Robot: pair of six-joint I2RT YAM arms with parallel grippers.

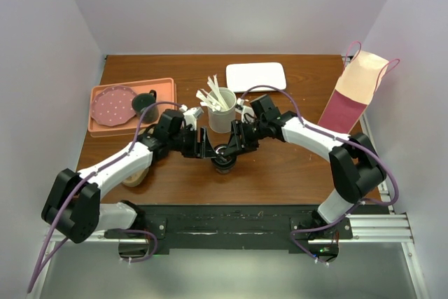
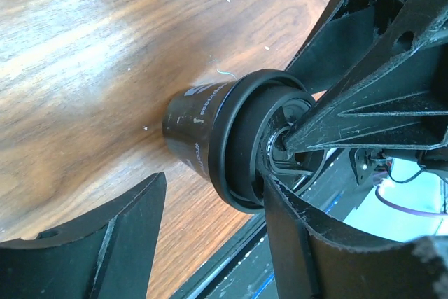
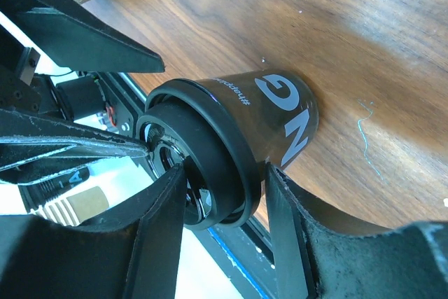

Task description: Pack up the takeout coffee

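Brown wood-grain table (image 1: pixel 294 173) fills the floor of a pale-walled booth. The takeout coffee (image 1: pixel 224 158) stands upright on it, in the middle and toward the near edge, with its black lid on. White lettering runs along the dark cup wall.

The right gripper (image 3: pixel 225 176) comes at the cup from the right and is closed on the lid's rim. One finger lies on the lid's top face, and the other presses the cup wall just under the rim. The left gripper (image 2: pixel 213 185) reaches in from the opposite side with its jaws apart. One fingertip (image 2: pixel 287 222) touches the lid's edge, while the other stands clear of the cup over bare wood. Both sets of fingers crowd the lid.

Just behind the coffee stands a taller white cup (image 1: pixel 222 120) holding pale stirrers (image 1: pixel 212 92). Further left, a salmon tray (image 1: pixel 168 86) carries a pink dotted plate (image 1: pixel 112 106) and a dark grey mug (image 1: pixel 145 103). A white rectangular plate (image 1: pixel 256 76) lies near the far edge. A red-and-cream paper bag (image 1: pixel 353 92) with pink handles stands tilted by the right wall.
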